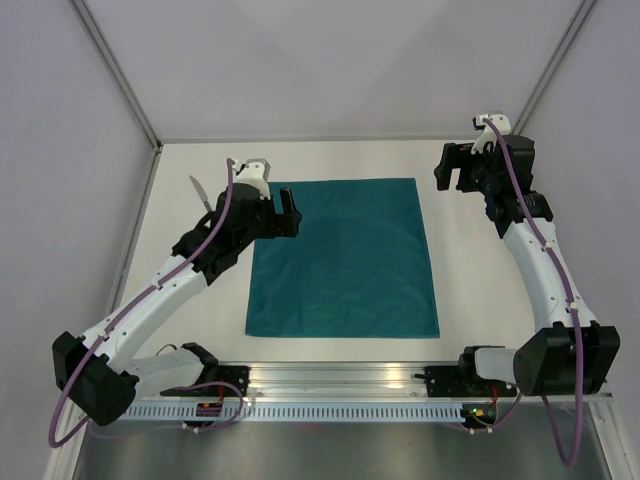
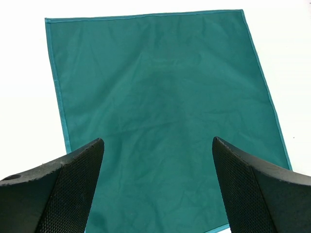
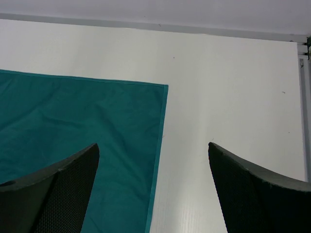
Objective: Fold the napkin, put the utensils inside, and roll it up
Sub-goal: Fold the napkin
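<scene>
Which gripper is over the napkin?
The left gripper, open above the napkin at its far left edge; the right gripper hangs over bare table.

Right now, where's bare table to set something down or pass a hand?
Free: the far strip of table between the napkin and the back wall; the strip between the napkin's right edge and the right arm. Crowded: far left, where the left hand hangs over the napkin's corner and a utensil lies left of it.

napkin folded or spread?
Spread. The napkin lies flat as one full square, single layer, with no crease or doubled edge in any view.
</scene>
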### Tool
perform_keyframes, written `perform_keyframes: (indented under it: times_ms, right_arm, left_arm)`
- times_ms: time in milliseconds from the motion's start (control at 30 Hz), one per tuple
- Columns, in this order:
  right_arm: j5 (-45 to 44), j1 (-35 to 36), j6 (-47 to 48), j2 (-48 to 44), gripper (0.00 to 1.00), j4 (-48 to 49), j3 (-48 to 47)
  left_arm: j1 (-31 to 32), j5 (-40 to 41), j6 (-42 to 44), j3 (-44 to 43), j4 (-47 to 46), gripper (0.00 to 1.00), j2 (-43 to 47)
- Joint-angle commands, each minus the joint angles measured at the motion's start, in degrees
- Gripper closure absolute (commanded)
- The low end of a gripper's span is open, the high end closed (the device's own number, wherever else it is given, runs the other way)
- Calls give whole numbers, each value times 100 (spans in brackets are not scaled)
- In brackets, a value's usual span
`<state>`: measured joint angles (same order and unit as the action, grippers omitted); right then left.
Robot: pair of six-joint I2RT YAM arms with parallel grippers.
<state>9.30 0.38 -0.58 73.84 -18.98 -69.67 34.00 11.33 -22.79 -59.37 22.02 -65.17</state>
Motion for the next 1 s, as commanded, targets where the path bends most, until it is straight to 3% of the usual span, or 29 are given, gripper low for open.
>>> perform_keyframes:
  times_ms: [0, 200, 433, 700, 967]
  right_arm:
    - [-86, -3, 5, -37, 2, -88, 32]
    - [-130, -3, 5, -37, 2, -149, 15]
    - [-552, -3, 5, 253, 2, -343, -275]
    - [-728, 6, 14, 447, 2, -352, -319]
    - [-701, -3, 5, 535, 2, -396, -346]
  left_arm:
    - [54, -123, 301, -65, -286, 5, -22]
    - [300, 26, 415, -153, -295, 5, -110]
    - [1229, 404, 442, -460, -461, 7, -663]
    - [2672, 519, 240, -979, -1015, 12, -2365]
    - [3894, 361, 152, -2244, -1147, 20, -4240]
